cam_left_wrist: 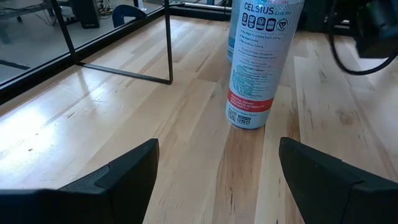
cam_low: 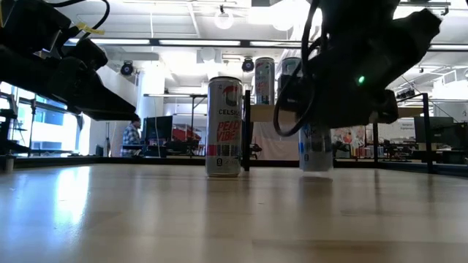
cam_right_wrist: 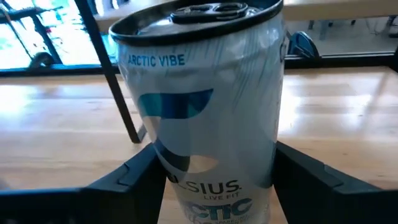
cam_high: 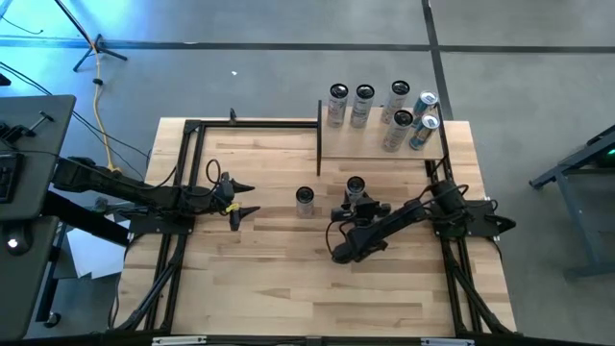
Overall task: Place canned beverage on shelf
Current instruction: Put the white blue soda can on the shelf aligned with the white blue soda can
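In front of the shelf (cam_high: 380,144), near the middle of the desk (cam_high: 259,288), I have the right end effector (cam_high: 355,199) clamped around the blue-and-white Arctic Vibe can (cam_right_wrist: 205,112), its fingers pressed to both sides. The can is upright just off the desk, so I judge this the lift step, with the lift just begun. Next I need to raise it clear of the shelf's edge and set it down on a bare patch of the board. Six cans (cam_high: 364,106) already crowd the shelf's far part, and its black post (cam_high: 319,135) stands close to my path. A Peach Vibe can (cam_high: 305,201) stands just beside my grasp, well within knocking range. The left end effector (cam_high: 240,198) waits beyond that can, fingers spread and holding nothing.
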Robot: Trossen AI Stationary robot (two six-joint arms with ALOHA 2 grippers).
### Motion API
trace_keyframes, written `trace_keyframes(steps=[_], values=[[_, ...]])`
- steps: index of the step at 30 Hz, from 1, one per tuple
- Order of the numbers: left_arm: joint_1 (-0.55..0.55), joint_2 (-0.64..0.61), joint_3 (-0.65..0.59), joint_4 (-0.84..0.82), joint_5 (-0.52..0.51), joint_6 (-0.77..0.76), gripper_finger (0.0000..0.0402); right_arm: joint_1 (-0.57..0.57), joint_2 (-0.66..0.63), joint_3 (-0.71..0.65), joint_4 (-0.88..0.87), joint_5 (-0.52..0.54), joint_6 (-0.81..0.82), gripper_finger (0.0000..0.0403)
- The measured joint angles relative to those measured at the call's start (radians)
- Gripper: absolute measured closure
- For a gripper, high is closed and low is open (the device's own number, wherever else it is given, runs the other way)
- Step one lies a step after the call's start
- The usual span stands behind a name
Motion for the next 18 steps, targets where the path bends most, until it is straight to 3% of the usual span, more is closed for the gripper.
trace_keyframes(steps=[3, 9, 18], values=[[0.0, 0.0, 0.0, 0.0, 0.0, 0.0, 0.0096, 0.029, -0.004, 0.037, -0.041, 0.03, 0.0, 0.0171], [0.0, 0.0, 0.0, -0.001, 0.0, 0.0, 0.0096, 0.058, -0.039, 0.205, -0.283, 0.027, -0.008, 0.0171], [0.0, 0.0, 0.0, -0.002, 0.0, 0.0, 0.0096, -0.027, -0.269, 0.294, -0.282, 0.096, -0.359, 0.0171]])
